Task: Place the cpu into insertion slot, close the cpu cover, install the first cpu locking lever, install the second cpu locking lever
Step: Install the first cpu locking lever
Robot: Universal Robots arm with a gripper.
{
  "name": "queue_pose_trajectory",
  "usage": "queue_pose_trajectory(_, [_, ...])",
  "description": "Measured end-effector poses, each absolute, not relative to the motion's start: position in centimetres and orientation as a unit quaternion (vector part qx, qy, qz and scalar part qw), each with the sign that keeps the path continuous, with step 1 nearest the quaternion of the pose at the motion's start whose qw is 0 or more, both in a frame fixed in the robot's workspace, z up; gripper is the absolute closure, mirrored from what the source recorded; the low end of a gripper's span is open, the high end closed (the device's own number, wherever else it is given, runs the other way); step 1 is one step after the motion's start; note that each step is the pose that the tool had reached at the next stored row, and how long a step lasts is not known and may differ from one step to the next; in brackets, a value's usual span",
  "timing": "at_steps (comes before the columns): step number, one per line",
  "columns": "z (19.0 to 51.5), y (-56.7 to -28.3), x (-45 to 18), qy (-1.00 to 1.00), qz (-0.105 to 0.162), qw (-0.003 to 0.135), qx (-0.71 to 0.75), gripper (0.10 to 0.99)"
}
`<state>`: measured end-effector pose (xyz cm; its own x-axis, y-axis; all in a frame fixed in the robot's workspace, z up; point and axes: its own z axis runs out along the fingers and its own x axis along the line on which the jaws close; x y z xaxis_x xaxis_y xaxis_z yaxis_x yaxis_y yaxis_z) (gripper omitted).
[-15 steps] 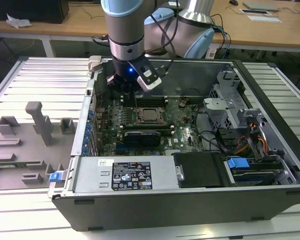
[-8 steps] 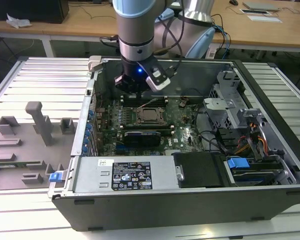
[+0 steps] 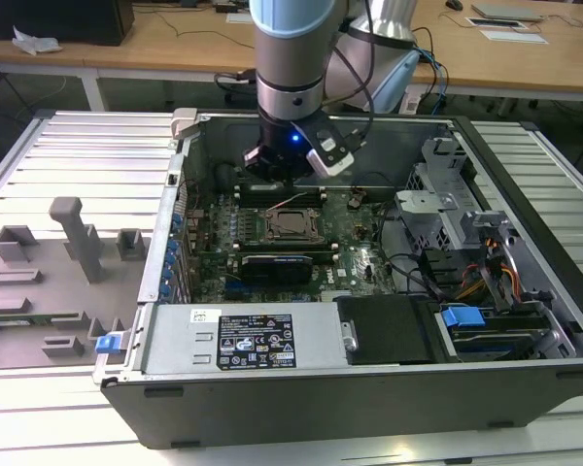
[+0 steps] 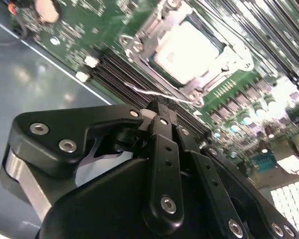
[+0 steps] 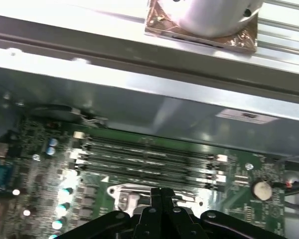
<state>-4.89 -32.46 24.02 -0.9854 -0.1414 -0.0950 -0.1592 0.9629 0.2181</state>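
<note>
The cpu [image 4: 187, 50] lies flat in the insertion slot [image 3: 290, 225] on the green motherboard, its pale metal top showing. The silver cpu cover [image 4: 139, 31] lies down around it as a frame. A thin pale lever rod [image 4: 157, 93] runs along the socket's edge just beyond my fingertips [image 4: 162, 119], and in the exterior view the lever rod [image 3: 290, 201] slants up from the socket. My gripper [image 3: 277, 177] hangs over the memory slots beside the socket, its black fingers [image 5: 154, 201] pressed together with nothing visibly between them.
Long black memory slots [image 5: 149, 154] lie between the socket and the case's metal wall [image 5: 139, 99]. A black card [image 3: 282, 262] sits on the socket's other side. Drive cages and cables [image 3: 466, 262] fill the exterior view's right. A grey fixture tray [image 3: 49, 272] stands outside the case.
</note>
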Motion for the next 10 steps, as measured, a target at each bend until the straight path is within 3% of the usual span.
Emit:
queue_pose_trajectory(5, [24.01,-32.46,-4.6,0.99,0.113,0.04,-0.076,0.98])
queue_pose_trajectory(10, [23.91,-32.46,-4.84,0.989,0.104,0.063,-0.079,0.98])
